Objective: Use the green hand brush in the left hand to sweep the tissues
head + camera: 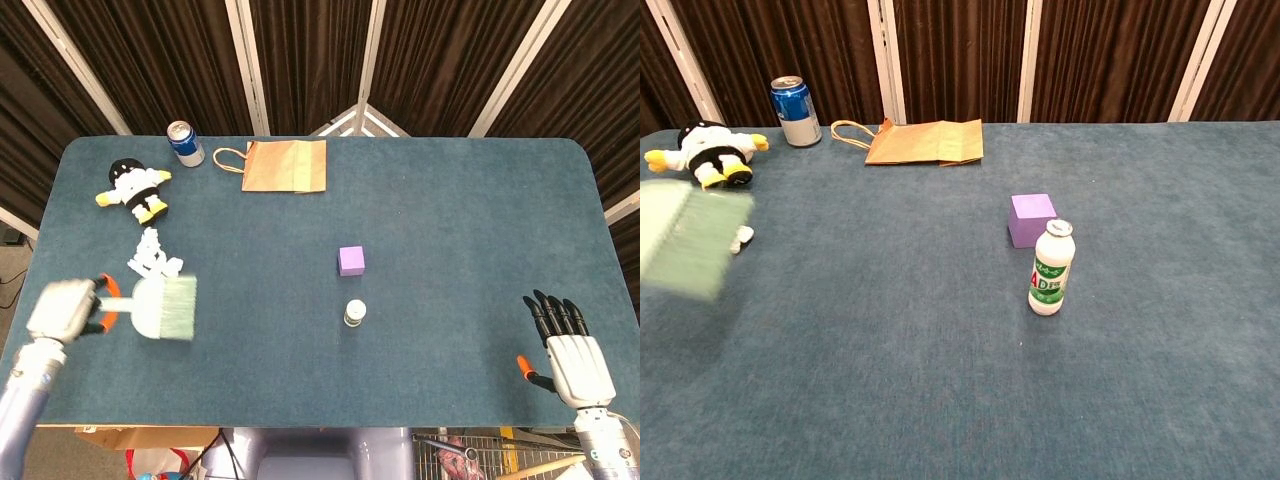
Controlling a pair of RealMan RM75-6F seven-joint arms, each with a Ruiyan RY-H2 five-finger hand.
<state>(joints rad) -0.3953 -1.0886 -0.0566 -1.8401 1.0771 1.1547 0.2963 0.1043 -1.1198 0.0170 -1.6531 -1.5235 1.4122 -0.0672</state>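
Note:
My left hand [62,310] grips the handle of the green hand brush [168,308] at the table's near left. Its bristles point right and look blurred in both views; the chest view shows the brush [692,238] at the left edge. The white crumpled tissues [151,257] lie just beyond the brush, below the plush toy. In the chest view the brush hides most of the tissues [742,237]. My right hand [572,349] lies at the near right corner, fingers spread, holding nothing.
A plush toy [134,190], a blue can [185,143] and a brown paper bag [284,166] sit along the far left. A purple cube [351,260] and a small white bottle [354,313] stand mid-table. The table's left edge [40,235] is close to the tissues.

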